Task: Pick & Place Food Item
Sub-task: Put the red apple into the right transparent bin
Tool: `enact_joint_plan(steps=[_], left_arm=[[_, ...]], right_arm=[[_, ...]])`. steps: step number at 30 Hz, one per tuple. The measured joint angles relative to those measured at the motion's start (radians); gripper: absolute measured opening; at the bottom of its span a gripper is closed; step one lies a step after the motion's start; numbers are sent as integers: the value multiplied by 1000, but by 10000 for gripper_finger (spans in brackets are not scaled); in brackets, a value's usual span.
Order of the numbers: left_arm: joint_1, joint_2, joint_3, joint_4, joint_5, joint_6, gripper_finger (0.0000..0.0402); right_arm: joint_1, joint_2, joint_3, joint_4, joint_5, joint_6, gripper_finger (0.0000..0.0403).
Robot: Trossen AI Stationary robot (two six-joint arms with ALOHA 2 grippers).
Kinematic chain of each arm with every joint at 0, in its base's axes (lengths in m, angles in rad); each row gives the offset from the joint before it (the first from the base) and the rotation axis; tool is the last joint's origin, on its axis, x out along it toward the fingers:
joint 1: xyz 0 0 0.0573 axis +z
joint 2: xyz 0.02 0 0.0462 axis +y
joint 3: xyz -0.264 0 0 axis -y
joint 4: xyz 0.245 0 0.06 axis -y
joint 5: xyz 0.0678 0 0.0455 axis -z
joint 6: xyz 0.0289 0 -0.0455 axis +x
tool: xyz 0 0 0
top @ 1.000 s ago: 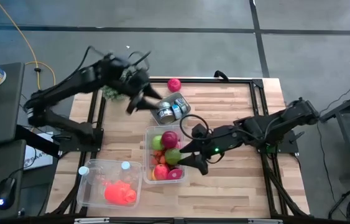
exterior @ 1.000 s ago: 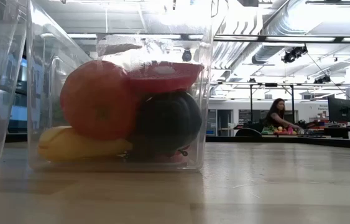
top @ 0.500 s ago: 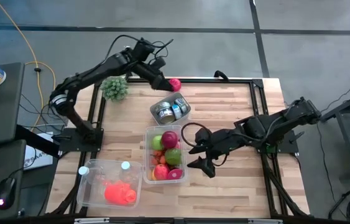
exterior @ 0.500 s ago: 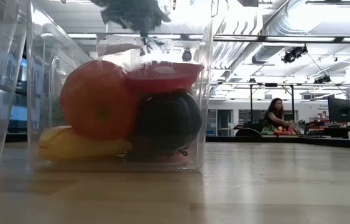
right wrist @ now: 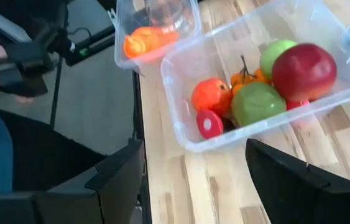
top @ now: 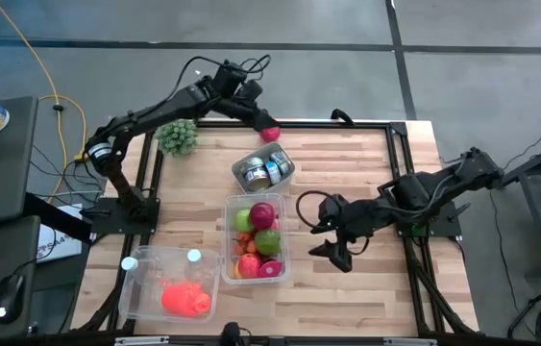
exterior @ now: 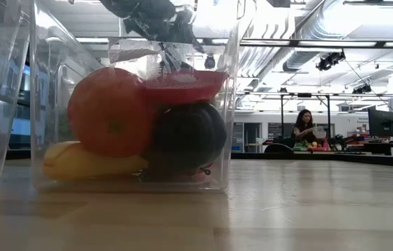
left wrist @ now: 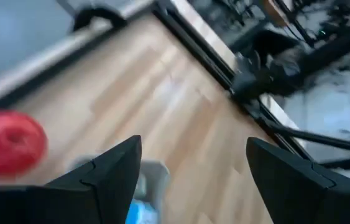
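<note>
1. The red fruit (top: pixel 270 133) lies at the upper middle of the high view, on the table's (top: pixel 366 173) far edge.
2. The left gripper (top: pixel 259 118) is just above-left of it, fingers apart and empty, much the nearer arm.
3. The right gripper (top: pixel 331 240) waits right of the fruit box (top: pixel 279 258), fingers apart, empty.

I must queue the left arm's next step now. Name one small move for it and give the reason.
Probably lower the left claw onto the round red fruit at the table's far edge, then close. Its jaws stand open and empty, with the fruit beside one finger in the left wrist view. The right claw waits open beside the clear plastic fruit bin.
</note>
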Motion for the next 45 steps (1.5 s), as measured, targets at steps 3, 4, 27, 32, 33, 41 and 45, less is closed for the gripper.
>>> enact_joint_plan(steps=[3,4,27,32,33,41,45], left_arm=[[-19,-3,0,40,-44,11,291],[-25,-3,0,50,-44,6,297],[-63,-3,0,66,-313,555,391],[-44,2,0,36,-421,482,391],[-37,4,0,21,-454,406,391],[25,17,5,-9,-470,212,391],[40,100,102,-136,-373,160,391]], right_arm=[[9,-9,0,-40,-3,0,270],[15,-15,0,-50,-1,1,270],[34,-75,0,-84,284,-37,270],[34,-75,0,-89,323,-62,270],[34,-75,0,-90,325,-69,270],[1,-74,0,-97,334,-123,270],[-18,-74,0,-99,321,-147,270]])
